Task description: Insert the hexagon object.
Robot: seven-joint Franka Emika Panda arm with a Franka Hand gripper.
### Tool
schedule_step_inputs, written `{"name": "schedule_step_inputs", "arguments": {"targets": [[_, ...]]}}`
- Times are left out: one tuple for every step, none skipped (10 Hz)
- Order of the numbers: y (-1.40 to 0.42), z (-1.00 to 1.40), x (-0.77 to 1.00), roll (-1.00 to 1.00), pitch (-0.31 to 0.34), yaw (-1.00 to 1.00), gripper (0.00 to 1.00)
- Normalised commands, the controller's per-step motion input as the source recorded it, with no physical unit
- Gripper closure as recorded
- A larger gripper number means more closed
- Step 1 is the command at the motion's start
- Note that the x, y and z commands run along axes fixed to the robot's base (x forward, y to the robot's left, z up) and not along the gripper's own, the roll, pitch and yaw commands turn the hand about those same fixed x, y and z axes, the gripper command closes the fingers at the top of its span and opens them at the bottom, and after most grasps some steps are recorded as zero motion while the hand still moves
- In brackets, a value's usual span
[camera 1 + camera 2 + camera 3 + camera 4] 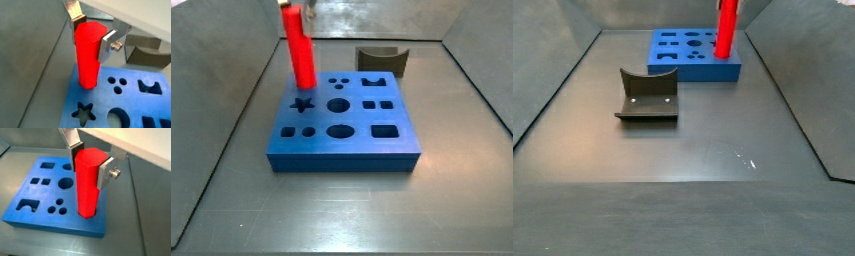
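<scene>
The silver fingers (107,44) press against opposite faces near the top of the hexagon object (87,55), so the gripper (89,161) is clamped on the bar and holds it upright. Both wrist views show this grip closely, with a screw head on one finger plate; in a side view the gripper (291,10) appears only as a sliver at the frame edge, and in the remaining one it is cut off above the bar (726,27). The bar's lower end meets the top face of the blue holed block (50,198) near one of its corners; whether it has gone into a hole cannot be told. A side view shows the star, round and square cutouts of the block (345,125) laid out in full. The block sits toward the far edge of the table (700,160). The dark olive-brown block (647,97), with its curved notch, lies apart from it, nearer the table's middle.
</scene>
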Motion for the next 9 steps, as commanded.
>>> {"name": "schedule_step_inputs", "arguments": {"targets": [[-0.15, -0.31, 0.02, -0.08, -0.07, 0.0, 1.0], [-0.17, -0.25, 0.0, -0.08, -0.077, 0.0, 1.0], [-0.2, -0.21, 0.0, -0.06, -0.086, 0.0, 1.0], [-0.25, -0.31, 0.0, 0.0, -0.039, 0.0, 1.0], [-0.26, -0.4, 0.05, 0.12, 0.0, -0.02, 1.0], [-0.23, -0.41, 0.06, 0.15, 0.0, -0.06, 1.0], [-0.09, -0.19, 0.0, 0.02, -0.004, -0.09, 1.0], [0.0, 0.0, 0.0, 0.0, -0.013, 0.0, 1.0], [0.0, 0.0, 0.0, 0.0, 0.0, 0.0, 1.0]]}}
